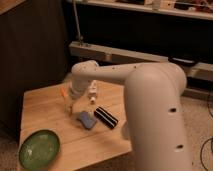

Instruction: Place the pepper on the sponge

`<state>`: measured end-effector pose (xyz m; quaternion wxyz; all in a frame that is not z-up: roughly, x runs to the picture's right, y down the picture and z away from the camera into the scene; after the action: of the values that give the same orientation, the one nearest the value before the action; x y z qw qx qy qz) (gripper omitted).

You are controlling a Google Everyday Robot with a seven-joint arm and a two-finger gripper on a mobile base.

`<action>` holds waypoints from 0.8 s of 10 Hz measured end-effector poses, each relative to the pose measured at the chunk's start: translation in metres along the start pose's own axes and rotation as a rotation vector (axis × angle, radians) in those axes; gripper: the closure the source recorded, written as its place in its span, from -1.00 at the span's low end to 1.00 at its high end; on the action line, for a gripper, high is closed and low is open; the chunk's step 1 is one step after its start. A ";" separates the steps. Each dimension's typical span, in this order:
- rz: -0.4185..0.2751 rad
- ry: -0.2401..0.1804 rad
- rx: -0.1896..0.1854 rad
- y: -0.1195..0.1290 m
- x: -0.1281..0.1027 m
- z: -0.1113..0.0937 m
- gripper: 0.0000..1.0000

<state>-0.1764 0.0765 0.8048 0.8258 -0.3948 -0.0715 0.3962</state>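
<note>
The pepper (pixel 63 93) is a small orange sliver at the back left of the wooden table (pixel 45 110). The blue sponge (pixel 86 119) lies flat near the table's middle, a short way to the front right of the pepper. My gripper (pixel 70 106) hangs below the white wrist (pixel 82 76), over the table between the pepper and the sponge and just front right of the pepper. Whether it touches the pepper cannot be made out.
A black striped block (pixel 106 117) lies right beside the sponge. A white bottle-like object (pixel 92 93) lies behind them. A green bowl (pixel 39 148) sits at the front left corner. My large white arm (pixel 150 110) covers the table's right side.
</note>
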 end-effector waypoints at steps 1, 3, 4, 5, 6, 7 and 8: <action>-0.010 0.007 -0.014 0.000 0.025 -0.009 0.66; -0.029 0.032 -0.036 0.002 0.071 -0.025 0.66; -0.038 0.045 -0.045 0.004 0.086 -0.027 0.66; -0.049 0.073 -0.058 0.006 0.115 -0.027 0.66; -0.051 0.083 -0.058 0.005 0.130 -0.025 0.66; -0.054 0.094 -0.055 0.003 0.144 -0.020 0.66; -0.061 0.099 -0.053 0.002 0.151 -0.015 0.66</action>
<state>-0.0692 0.1752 0.7640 0.8293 -0.4332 -0.0529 0.3489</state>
